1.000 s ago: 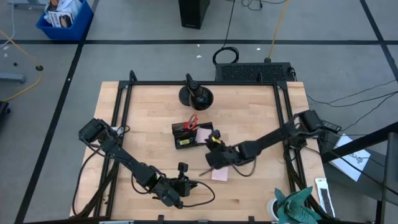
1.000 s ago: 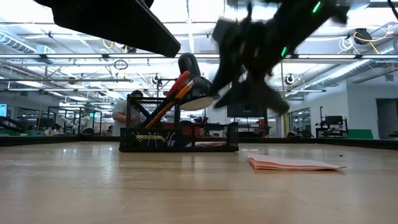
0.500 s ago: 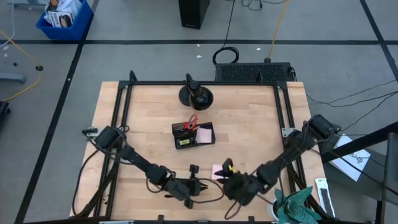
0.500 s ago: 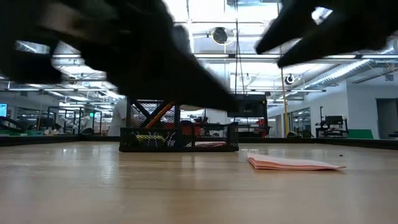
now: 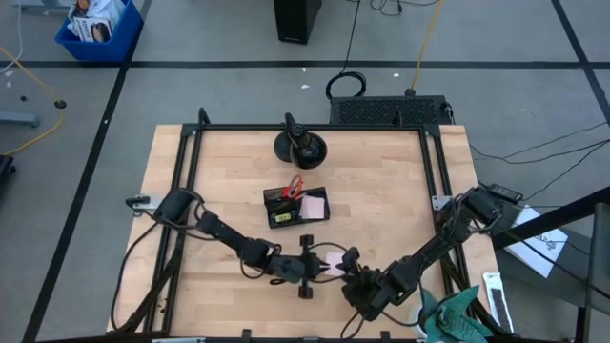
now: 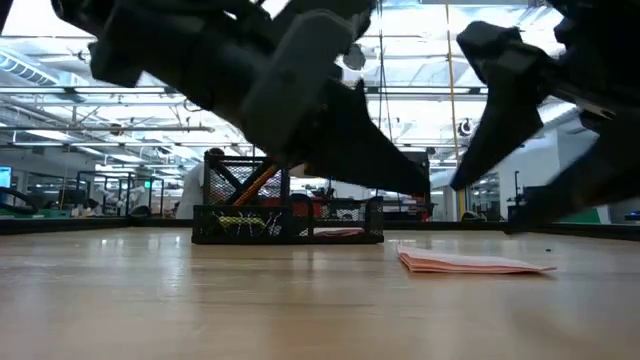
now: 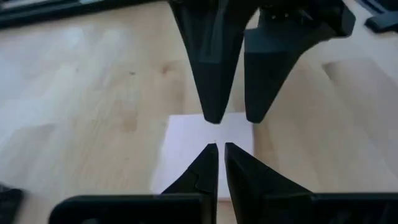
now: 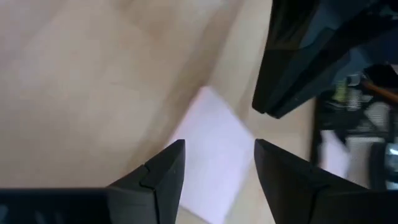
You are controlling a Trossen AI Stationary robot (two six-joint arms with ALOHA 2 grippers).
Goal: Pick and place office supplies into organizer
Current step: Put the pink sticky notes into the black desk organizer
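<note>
Both tools now gathered over the pink sticky-note pad (image 5: pixel 333 263)

Since the previous frames the left tool (image 5: pixel 307 268) has slid rightward across the tabletop (image 5: pixel 381 191) to the pad, fingers nearly together and holding nothing; the right tool (image 5: pixel 350 272), pulled back from the organizer (image 5: pixel 296 207), hovers just beside the pad, fingers about half open and empty. The pad lies flat, in front of the organizer.

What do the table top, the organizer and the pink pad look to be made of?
Table top: pale wood, probably butcher block, with visible plank seams and a satin sheen. Organizer: black open mesh, likely wire or metal, since light shows through it. Pink pad: stacked paper sheets, matte, lying flat.
</note>
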